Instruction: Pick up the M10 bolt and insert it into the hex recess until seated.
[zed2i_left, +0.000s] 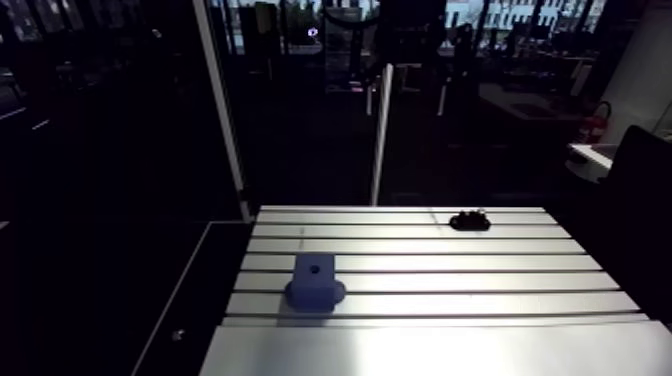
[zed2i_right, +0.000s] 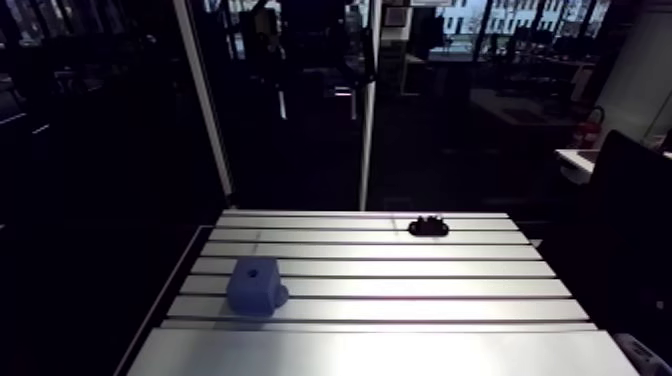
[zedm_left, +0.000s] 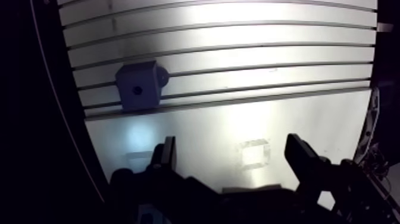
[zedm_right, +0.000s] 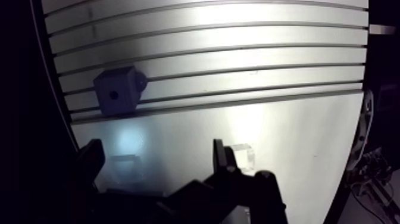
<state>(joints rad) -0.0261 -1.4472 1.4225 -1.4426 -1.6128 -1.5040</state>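
I count one desk (zed2i_left: 450, 300) carrying one blue block (zed2i_left: 315, 283) with one hole (zed2i_left: 315, 268) in its top face, and one small dark part (zed2i_left: 470, 220), too small to identify.

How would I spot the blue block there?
Start at the slotted aluminium table. On its grooved part, near one side edge, sits the squat blue block. A round hole in its top sets it apart from the small black object farther back.

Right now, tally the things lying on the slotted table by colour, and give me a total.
Blue: 1, the block with a hole
Black: 1, a small object, too far off to identify
Total: 2
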